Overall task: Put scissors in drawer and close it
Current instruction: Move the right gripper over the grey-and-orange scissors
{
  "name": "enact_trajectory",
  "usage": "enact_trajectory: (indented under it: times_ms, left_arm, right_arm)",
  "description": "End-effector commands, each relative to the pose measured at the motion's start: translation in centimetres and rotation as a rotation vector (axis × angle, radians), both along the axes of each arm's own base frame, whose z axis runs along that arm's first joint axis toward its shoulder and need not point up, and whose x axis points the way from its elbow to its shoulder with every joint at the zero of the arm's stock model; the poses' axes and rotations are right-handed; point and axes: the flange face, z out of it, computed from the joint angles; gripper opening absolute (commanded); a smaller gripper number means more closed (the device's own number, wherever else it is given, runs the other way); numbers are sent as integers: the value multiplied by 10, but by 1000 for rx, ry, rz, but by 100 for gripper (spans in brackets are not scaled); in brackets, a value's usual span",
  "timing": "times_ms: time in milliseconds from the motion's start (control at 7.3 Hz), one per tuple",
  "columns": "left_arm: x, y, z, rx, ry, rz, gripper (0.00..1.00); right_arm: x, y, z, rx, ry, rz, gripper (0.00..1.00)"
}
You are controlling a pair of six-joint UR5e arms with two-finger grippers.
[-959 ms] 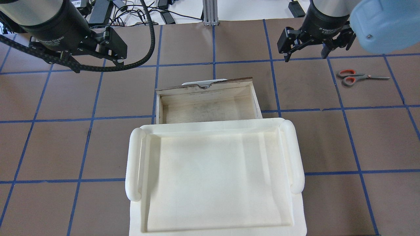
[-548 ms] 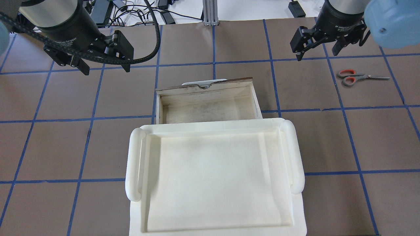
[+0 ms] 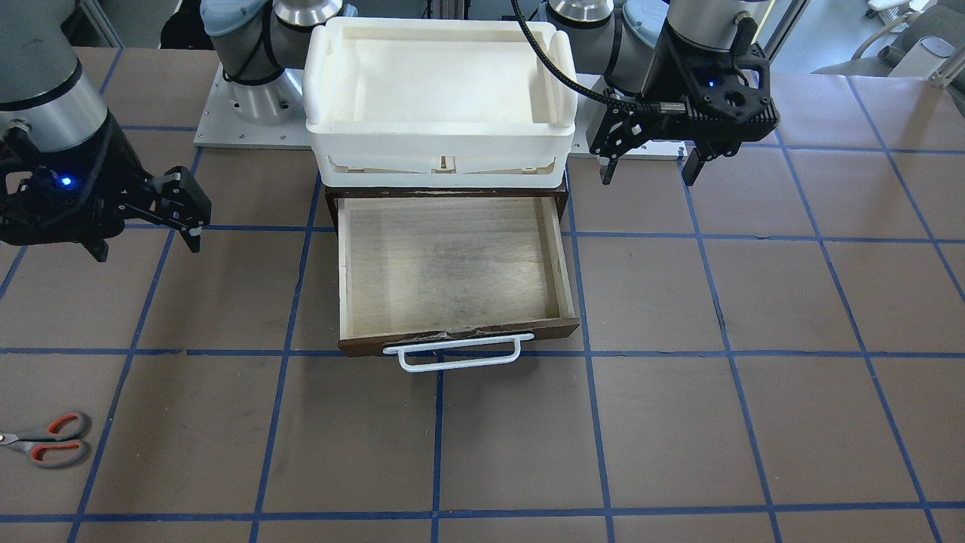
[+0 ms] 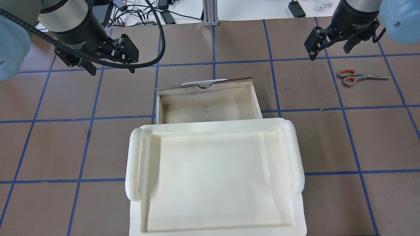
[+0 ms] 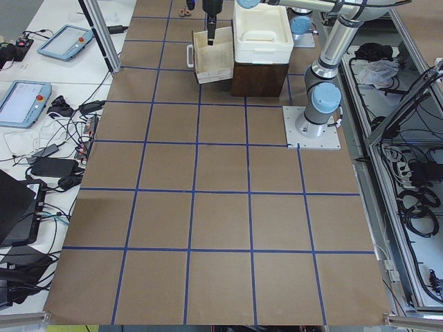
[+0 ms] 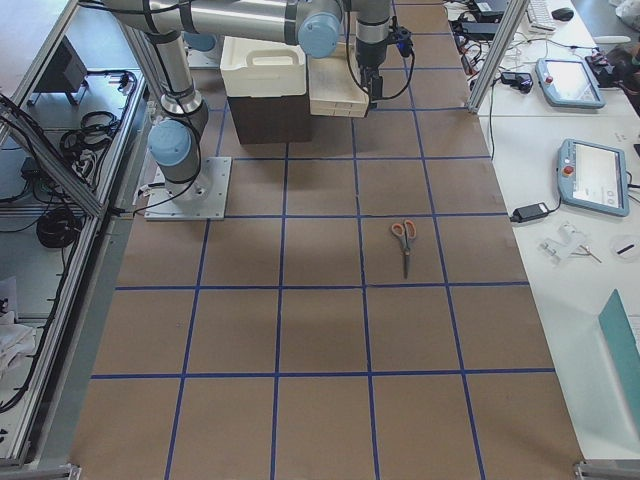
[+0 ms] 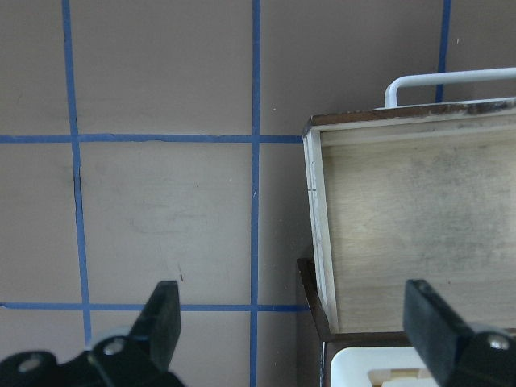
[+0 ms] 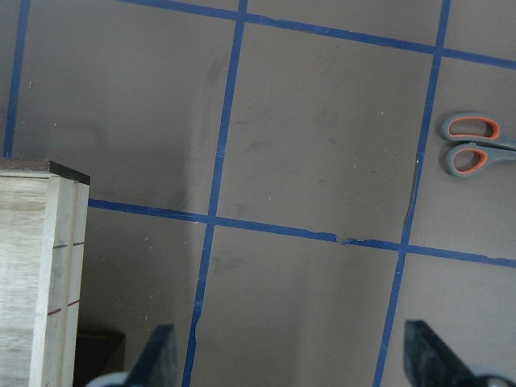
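Observation:
The scissors (image 4: 352, 78) lie flat on the brown table at the far right, handles pointing left; they also show in the front view (image 3: 45, 440) and the right wrist view (image 8: 472, 145). The drawer (image 4: 206, 108) stands pulled open and empty, white bar handle on its far side; its pale interior also shows in the front view (image 3: 448, 264). My right gripper (image 4: 329, 52) is open and empty, hovering left of and beyond the scissors. My left gripper (image 4: 111, 67) is open and empty, hovering left of the drawer's front corner (image 7: 310, 129).
A white plastic tray (image 4: 134, 164) sits on top of the dark cabinet that holds the drawer. The table is brown with a blue tape grid. Cables and power bricks (image 4: 131, 13) lie beyond the table's far edge.
Both grippers have moved to the right in the overhead view, the right one closer to the scissors. Both stay open. Scissors and drawer have not moved.

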Motion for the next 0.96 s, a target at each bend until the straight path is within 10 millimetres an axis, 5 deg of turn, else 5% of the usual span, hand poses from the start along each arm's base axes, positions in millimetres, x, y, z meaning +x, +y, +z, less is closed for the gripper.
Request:
enact_trajectory:
  times_ms: [0, 411, 822]
  left_arm:
    - [-1, -8, -6, -11, -4, -7, 100]
    - [4, -20, -2, -27, -5, -7, 100]
    - [4, -19, -3, -24, -3, -9, 100]
  right_arm:
    - [-10, -2, -1, 2, -1, -7, 100]
    - [-55, -16, -17, 23, -4, 76, 100]
    - [-116, -39, -54, 52, -2, 204, 100]
